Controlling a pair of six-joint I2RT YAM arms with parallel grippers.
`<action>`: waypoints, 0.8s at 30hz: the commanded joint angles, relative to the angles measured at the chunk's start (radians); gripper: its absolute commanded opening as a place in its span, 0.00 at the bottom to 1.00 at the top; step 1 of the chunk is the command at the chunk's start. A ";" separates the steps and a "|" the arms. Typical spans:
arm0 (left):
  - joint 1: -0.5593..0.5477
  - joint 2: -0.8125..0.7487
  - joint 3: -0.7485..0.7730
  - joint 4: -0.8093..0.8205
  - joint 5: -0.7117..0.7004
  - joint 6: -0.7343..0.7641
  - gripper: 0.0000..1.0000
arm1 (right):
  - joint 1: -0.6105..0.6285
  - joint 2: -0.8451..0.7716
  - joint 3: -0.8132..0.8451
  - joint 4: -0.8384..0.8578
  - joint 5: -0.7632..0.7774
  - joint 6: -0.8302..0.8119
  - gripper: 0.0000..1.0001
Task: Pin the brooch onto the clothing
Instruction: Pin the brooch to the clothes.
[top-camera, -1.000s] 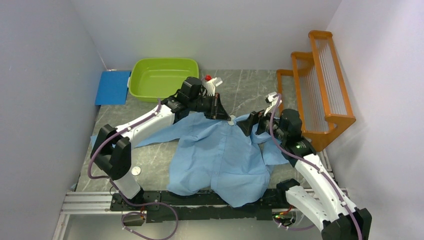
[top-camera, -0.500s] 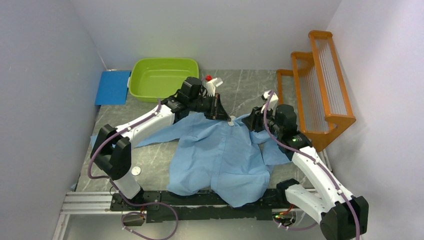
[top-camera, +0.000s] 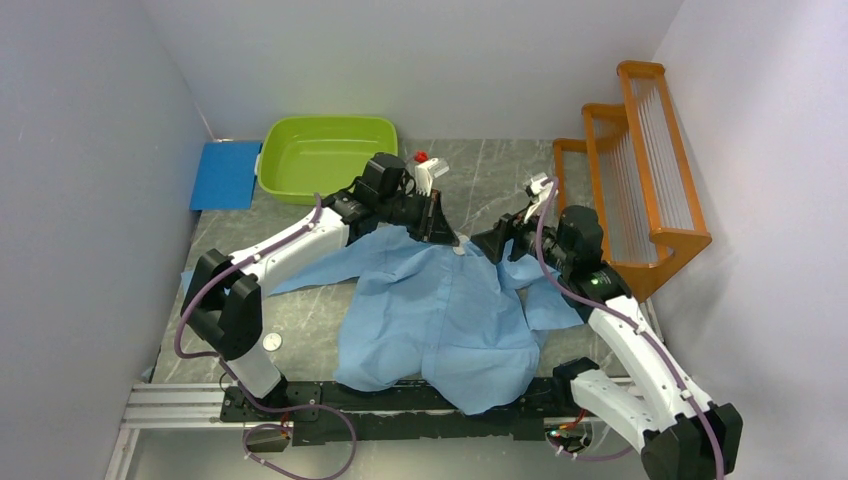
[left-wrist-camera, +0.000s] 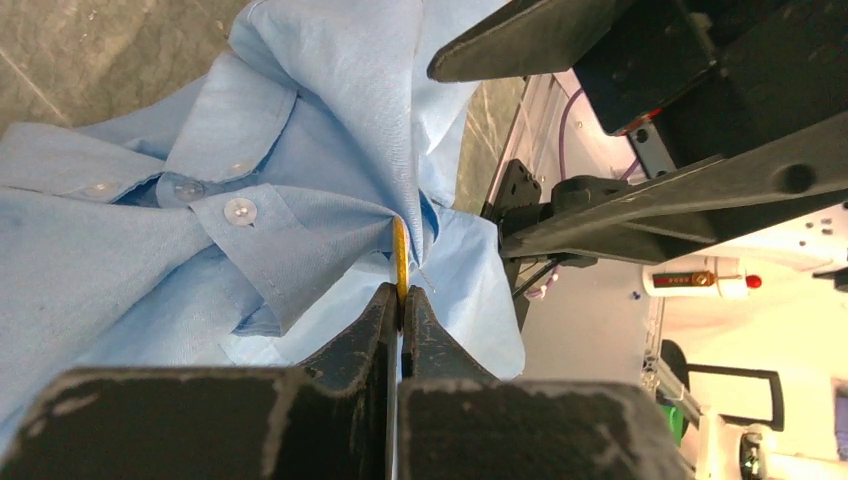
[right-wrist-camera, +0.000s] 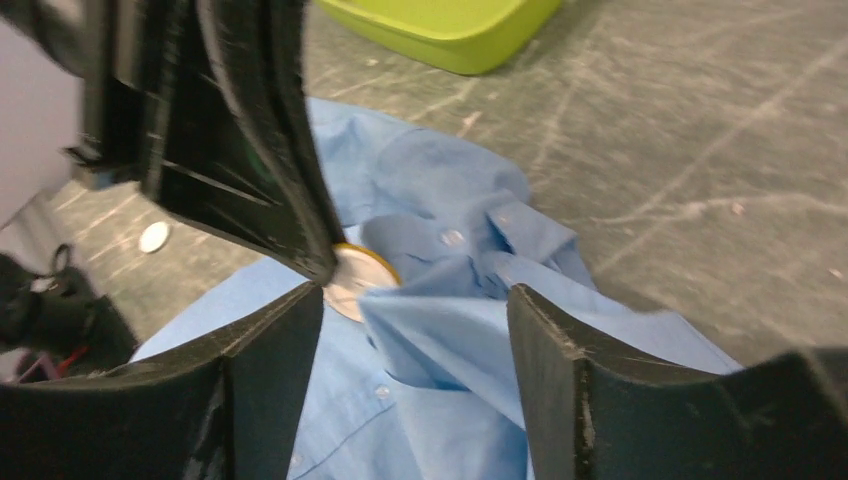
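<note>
The light blue shirt (top-camera: 440, 310) lies spread on the table, its collar bunched up between the two arms. My left gripper (top-camera: 452, 240) is shut on the brooch (left-wrist-camera: 400, 262), a thin round disc seen edge-on with a yellow rim, pressed against the collar fold (left-wrist-camera: 330, 215). In the right wrist view the brooch (right-wrist-camera: 355, 275) shows a pale face beside the left gripper's black fingers (right-wrist-camera: 260, 150). My right gripper (top-camera: 490, 243) is open, its jaws standing either side of the raised collar cloth (right-wrist-camera: 450, 320) without closing on it.
A green tub (top-camera: 325, 157) stands at the back, a blue pad (top-camera: 225, 175) to its left. An orange rack (top-camera: 635, 170) fills the right side. A small white camera mount with a red plug (top-camera: 428, 165) is on the left gripper. A small round disc (top-camera: 271, 342) lies on the table front left.
My right gripper has risen a little and narrowed its jaws, which stand around the bunched cloth. The left gripper has barely moved.
</note>
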 joint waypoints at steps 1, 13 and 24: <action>-0.005 -0.057 0.036 -0.020 0.074 0.138 0.03 | -0.002 0.059 0.097 0.099 -0.217 -0.008 0.67; -0.024 -0.091 0.015 -0.041 0.093 0.250 0.03 | -0.006 0.164 0.077 0.150 -0.398 -0.050 0.48; -0.030 -0.143 -0.017 -0.025 0.114 0.311 0.03 | -0.035 0.171 0.023 0.226 -0.501 -0.053 0.39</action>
